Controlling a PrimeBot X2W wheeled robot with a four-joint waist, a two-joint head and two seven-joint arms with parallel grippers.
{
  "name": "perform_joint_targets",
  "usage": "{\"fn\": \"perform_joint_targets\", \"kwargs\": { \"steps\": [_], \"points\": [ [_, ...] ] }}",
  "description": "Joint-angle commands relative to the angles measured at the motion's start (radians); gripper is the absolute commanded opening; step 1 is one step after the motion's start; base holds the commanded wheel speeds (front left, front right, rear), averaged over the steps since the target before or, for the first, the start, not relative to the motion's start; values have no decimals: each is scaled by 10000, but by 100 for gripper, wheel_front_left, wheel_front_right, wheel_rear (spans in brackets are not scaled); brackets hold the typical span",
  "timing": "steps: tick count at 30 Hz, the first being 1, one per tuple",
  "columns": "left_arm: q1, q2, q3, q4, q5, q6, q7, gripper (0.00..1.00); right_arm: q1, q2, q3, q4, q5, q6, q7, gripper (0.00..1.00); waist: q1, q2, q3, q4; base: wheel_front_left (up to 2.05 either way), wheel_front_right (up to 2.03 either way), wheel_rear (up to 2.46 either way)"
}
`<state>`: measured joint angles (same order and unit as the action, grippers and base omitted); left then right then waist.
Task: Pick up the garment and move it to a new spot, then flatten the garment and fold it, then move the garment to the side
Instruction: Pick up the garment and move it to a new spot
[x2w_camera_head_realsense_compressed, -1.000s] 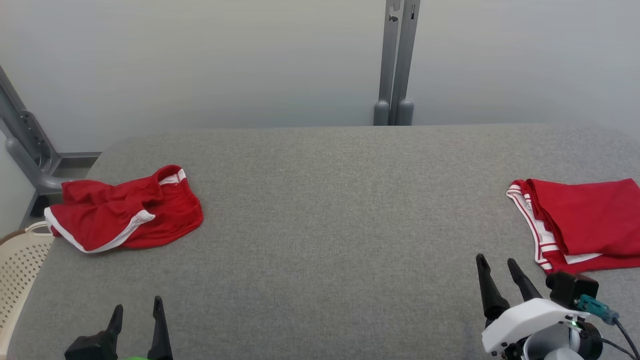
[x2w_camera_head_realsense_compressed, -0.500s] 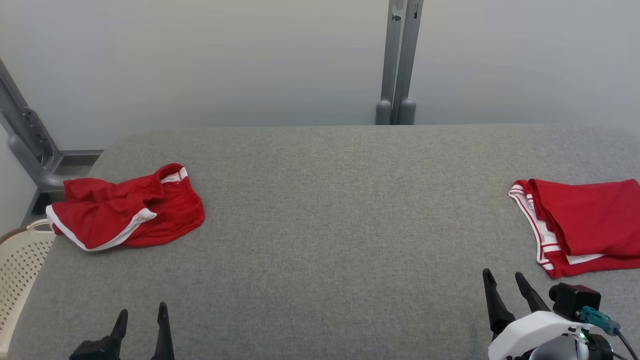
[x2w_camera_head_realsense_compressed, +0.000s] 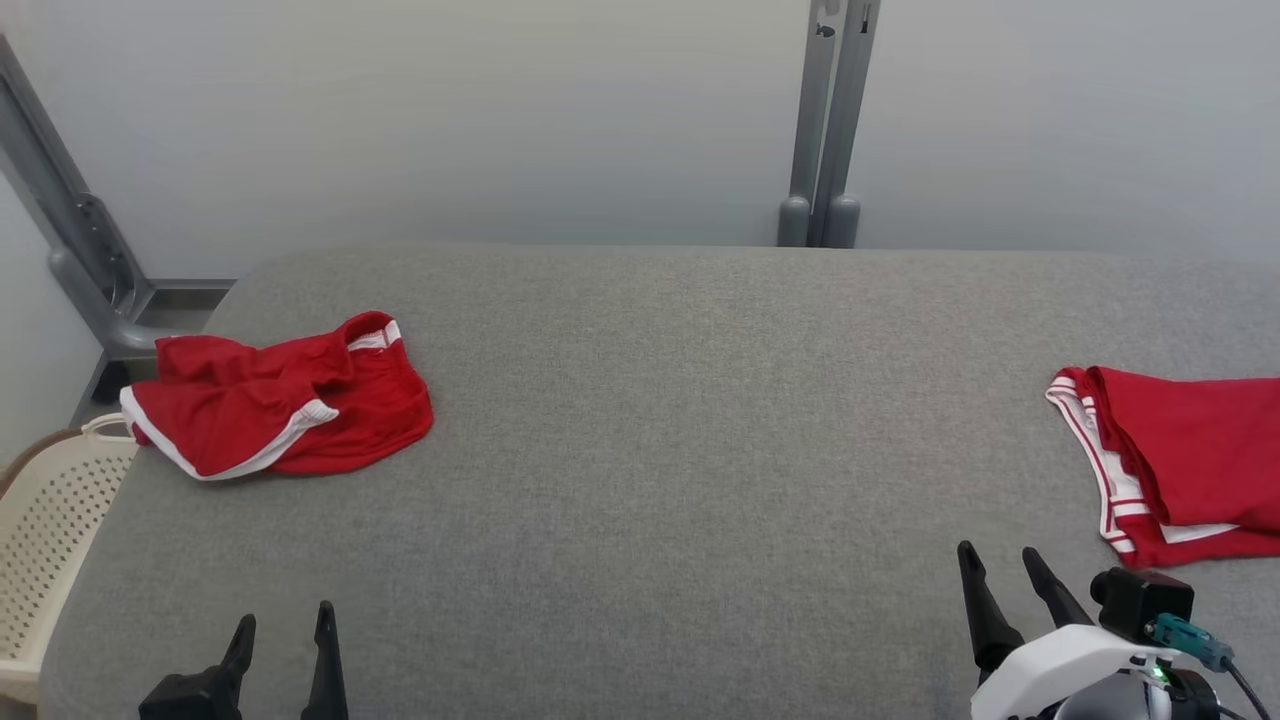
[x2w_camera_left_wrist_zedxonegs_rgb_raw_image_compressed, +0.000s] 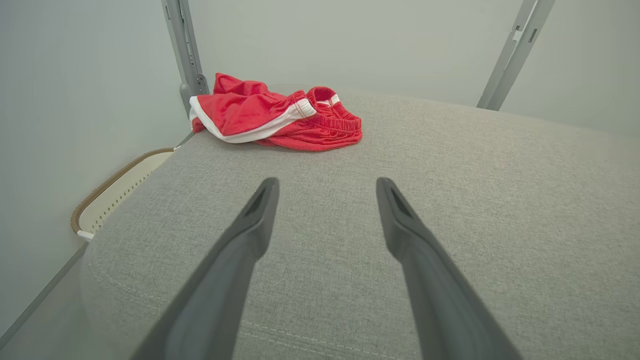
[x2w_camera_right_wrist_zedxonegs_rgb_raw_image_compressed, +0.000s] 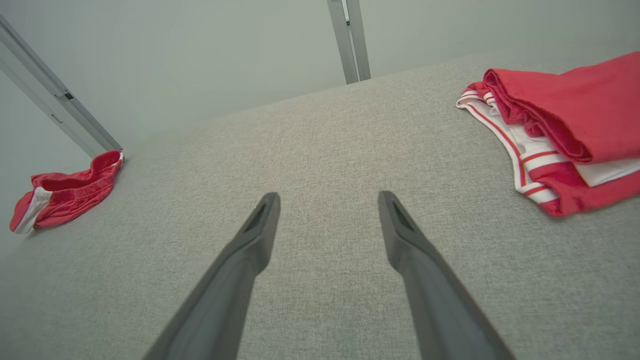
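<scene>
Grey cloth table (x2w_camera_head_realsense_compressed: 640, 500) lies before us; nearest, our left gripper (x2w_camera_head_realsense_compressed: 284, 613) and right gripper (x2w_camera_head_realsense_compressed: 996, 549) stand spread, holding nothing; only our head turned slightly left, so picking is not begun; farther left lie the crumpled red shorts (x2w_camera_head_realsense_compressed: 280, 405); the folded garment (x2w_camera_head_realsense_compressed: 1180, 460) at right is cut off.

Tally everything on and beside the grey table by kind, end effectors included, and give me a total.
Red garments: 2 (crumpled shorts on the left, folded garment on the right)
Cream perforated basket: 1
End effectors: 2 (left end effector, right end effector, both open, empty)
Total: 5
</scene>
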<state>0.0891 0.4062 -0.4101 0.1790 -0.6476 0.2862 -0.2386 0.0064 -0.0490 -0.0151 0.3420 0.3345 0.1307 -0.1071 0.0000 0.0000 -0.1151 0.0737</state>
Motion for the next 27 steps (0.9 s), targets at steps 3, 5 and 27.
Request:
{"fn": "perform_joint_targets", "kwargs": {
  "steps": [3,5,27],
  "points": [
    [-179,133,28,17,-23,-6,32,100,114,-30,58,-62,76,-1,-28,100,0,0,32,467,0,0,0],
    [-181,172,24,-15,-13,7,63,100,146,-30,81,-65,107,-1,-60,100,0,0,40,716,0,0,0],
    [232,773,47,-740,63,347,507,100,-70,-36,876,422,445,-1,-571,100,0,0,86,3246,0,0,0]
  ]
}}
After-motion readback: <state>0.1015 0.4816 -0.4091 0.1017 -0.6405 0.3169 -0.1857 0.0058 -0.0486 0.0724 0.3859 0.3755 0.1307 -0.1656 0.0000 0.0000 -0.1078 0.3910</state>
